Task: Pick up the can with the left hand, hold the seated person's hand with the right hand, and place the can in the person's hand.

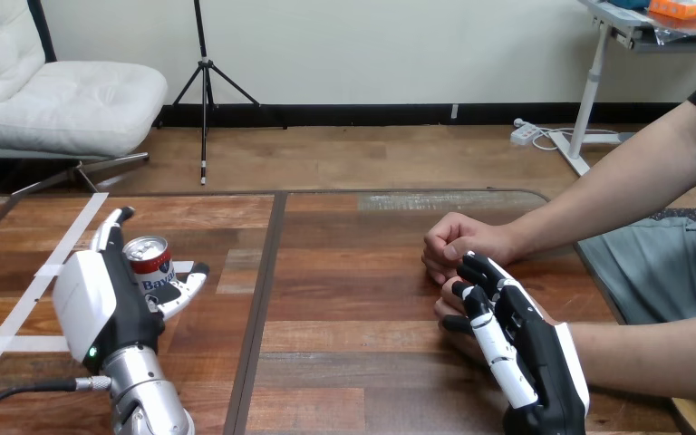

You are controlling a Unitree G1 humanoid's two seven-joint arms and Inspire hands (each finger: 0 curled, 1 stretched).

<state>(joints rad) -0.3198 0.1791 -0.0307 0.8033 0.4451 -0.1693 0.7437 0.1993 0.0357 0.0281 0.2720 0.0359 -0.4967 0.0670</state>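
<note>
The can (pixel 149 263) by the left hand (pixel 100 299) is showing glossy painted metal with a bare silvery top. That hand's shell is looking like smooth white plastic, its forearm (pixel 149 399) like satin metal. Under it the table (pixel 344 299) is showing matt, grainy wood, with matt white tape (pixel 86 216) beside the left hand.

Fingers spread on left hand (pixel 100 304), spread on right hand (pixel 535 353)
</note>
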